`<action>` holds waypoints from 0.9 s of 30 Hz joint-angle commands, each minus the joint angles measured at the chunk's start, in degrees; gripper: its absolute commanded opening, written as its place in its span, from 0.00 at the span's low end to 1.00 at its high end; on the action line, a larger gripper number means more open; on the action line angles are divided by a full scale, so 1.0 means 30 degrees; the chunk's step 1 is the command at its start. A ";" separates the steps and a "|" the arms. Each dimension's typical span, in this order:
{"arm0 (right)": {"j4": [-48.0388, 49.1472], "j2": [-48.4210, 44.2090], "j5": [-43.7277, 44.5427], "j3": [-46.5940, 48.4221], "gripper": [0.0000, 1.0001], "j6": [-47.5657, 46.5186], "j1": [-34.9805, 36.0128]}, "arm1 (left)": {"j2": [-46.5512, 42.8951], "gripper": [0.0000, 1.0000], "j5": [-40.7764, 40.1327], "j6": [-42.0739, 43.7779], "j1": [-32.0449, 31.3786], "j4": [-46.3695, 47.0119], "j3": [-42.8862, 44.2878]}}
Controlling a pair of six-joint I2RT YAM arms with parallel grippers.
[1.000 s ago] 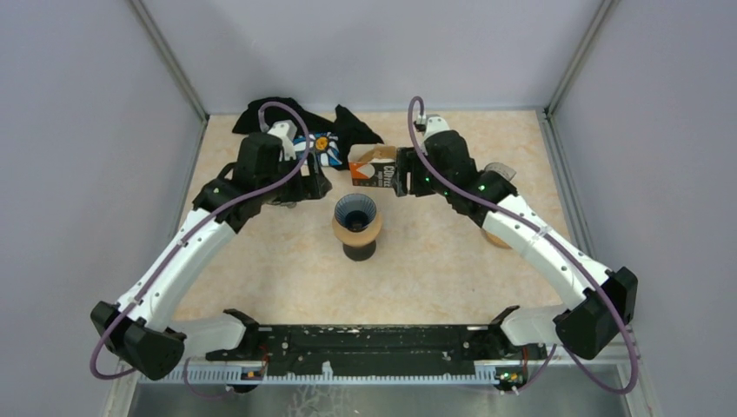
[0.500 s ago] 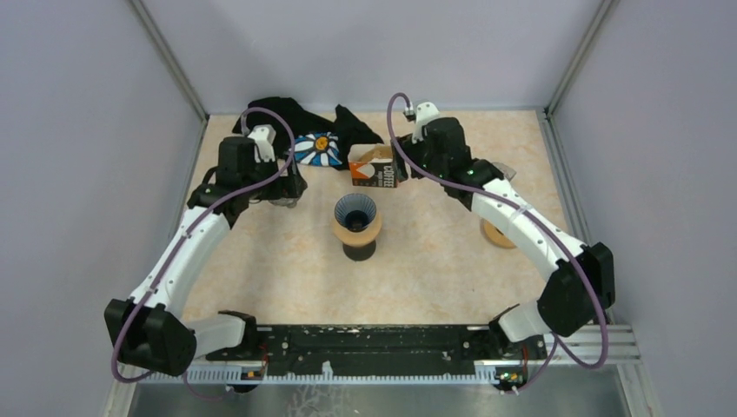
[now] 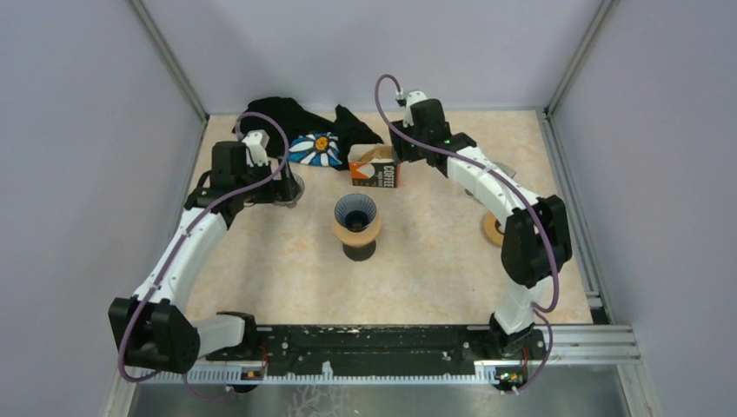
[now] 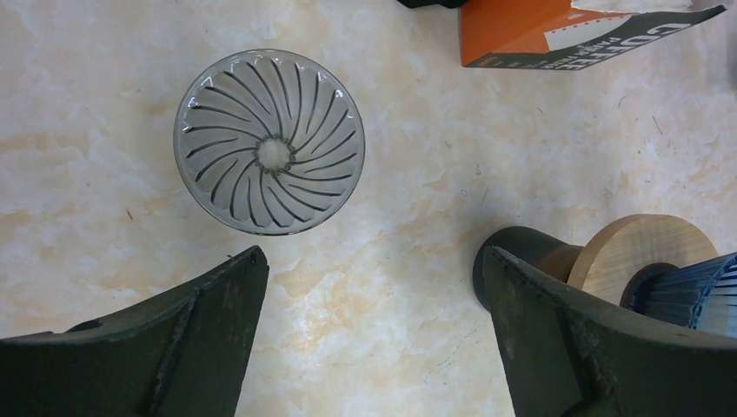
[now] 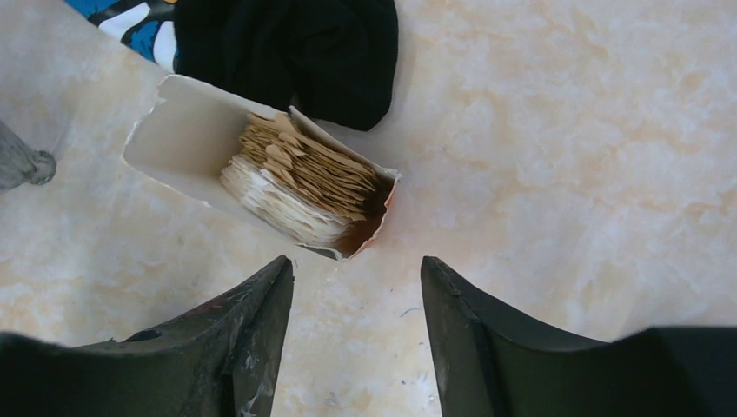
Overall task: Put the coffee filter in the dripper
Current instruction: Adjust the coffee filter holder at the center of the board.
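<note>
The right arm's fingers (image 5: 235, 339), parted and empty, hang over an open box (image 5: 187, 139) where the stack of coffee filters (image 5: 300, 187) lies, beside a black cloth (image 5: 295, 52). The left arm's fingers (image 4: 209, 339), spread wide and holding nothing, hover above a glass dripper (image 4: 269, 142) on the desk (image 4: 417, 174), near a blue dripper (image 3: 355, 208).
</note>
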 commanded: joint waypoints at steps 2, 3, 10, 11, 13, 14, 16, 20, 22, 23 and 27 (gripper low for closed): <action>-0.0671 0.1020 0.1593 0.1703 0.53 0.3998 -0.0134 | 0.0196 0.98 0.1248 0.0044 0.0754 0.0636 -0.0155; -0.0837 0.1322 0.1785 0.1824 0.51 0.4444 -0.0131 | 0.0199 0.98 0.1433 -0.0003 0.0883 0.0690 -0.0184; -0.0895 0.2350 0.1823 0.2226 0.42 0.6131 -0.0119 | 0.0338 0.98 0.1894 -0.0086 0.1232 0.0835 -0.0369; -0.0935 0.2512 0.1829 0.2336 0.41 0.6216 -0.0111 | 0.0338 0.99 0.1928 -0.0093 0.1239 0.0840 -0.0375; -0.1141 0.2854 0.1875 0.2651 0.40 0.6235 -0.0110 | 0.0397 0.99 0.2058 -0.0094 0.1283 0.0836 -0.0376; -0.1259 0.3003 0.1894 0.2774 0.39 0.6203 -0.0110 | 0.0404 0.99 0.2091 -0.0094 0.1297 0.0841 -0.0376; -0.1469 0.3215 0.1971 0.2986 0.36 0.6123 -0.0110 | 0.0426 0.99 0.2111 -0.0094 0.1313 0.0832 -0.0389; -0.1890 0.3335 0.2152 0.3277 0.28 0.5653 -0.0116 | 0.0472 0.99 0.2122 -0.0050 0.1386 0.0832 -0.0405; -0.2239 0.3374 0.2250 0.3438 0.24 0.5262 -0.0126 | 0.0521 0.99 0.2128 -0.0042 0.1397 0.0844 -0.0405; -0.2407 0.3387 0.2278 0.3498 0.22 0.5034 -0.0138 | 0.0522 0.99 0.2173 -0.0043 0.1414 0.0830 -0.0405; -0.3061 0.3511 0.2137 0.3861 0.13 0.4149 -0.0125 | 0.0572 0.99 0.2294 -0.0028 0.1441 0.0830 -0.0402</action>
